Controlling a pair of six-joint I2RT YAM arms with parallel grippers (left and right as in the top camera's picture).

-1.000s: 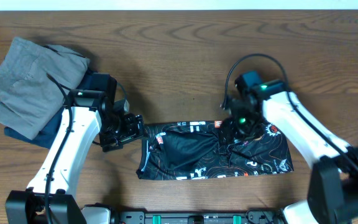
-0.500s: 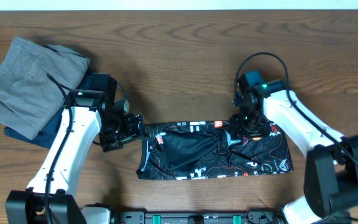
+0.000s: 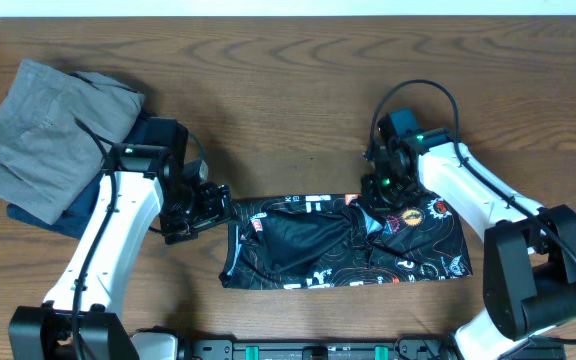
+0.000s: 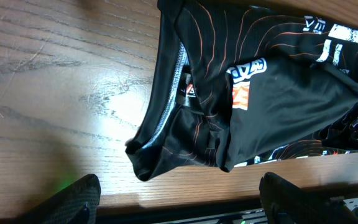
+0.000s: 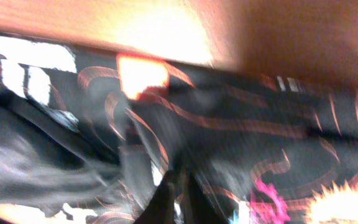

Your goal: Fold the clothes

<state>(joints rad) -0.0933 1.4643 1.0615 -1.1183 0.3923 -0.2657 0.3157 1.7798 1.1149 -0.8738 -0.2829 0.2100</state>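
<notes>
Two claws at the black jersey [image 3: 298, 245], lower centre of the bench [image 3: 288, 90]: right claw [image 3: 373, 205] pinching a bunched fold, best drawn over slowly; left claw [image 3: 208, 205] spread wide beside its frame-left edge.

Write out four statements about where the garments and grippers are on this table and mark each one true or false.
1. The black jersey lies on the table between the two arms. True.
2. The left gripper is clamped on the jersey. False: its fingers are spread apart over bare wood, just off the jersey's left edge.
3. The grey garment lies on top of a navy garment. True.
4. The right gripper hangs over the grey garment. False: it is down at the jersey's far edge, right of its middle.
</notes>
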